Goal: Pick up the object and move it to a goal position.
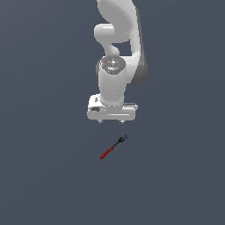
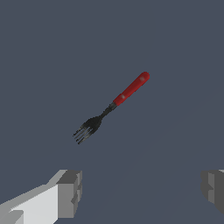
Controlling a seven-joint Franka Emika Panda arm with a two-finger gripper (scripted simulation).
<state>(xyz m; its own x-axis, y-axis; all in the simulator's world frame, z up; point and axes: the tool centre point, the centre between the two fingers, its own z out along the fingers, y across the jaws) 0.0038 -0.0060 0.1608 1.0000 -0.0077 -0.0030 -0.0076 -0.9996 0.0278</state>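
One small fork [image 1: 114, 147] lies flat on the plain grey tabletop [image 1: 44, 176], nearer the exterior camera than the white arm [image 1: 118, 52]. Its red handle points toward the exterior view's left and near side, and its black pronged head points toward the exterior view's right and far side. The gripper [image 1: 112, 122] hangs above the tabletop with its wide white body level, just beyond the fork's pronged end and apart from it. In the wrist view the fork [image 2: 111, 107] sits diagonally on the grey surface, and two grey fingertips [image 2: 70, 192] show at the picture's edges, far apart. The jaws stand wide, with nothing between them. Nothing touches the fork.
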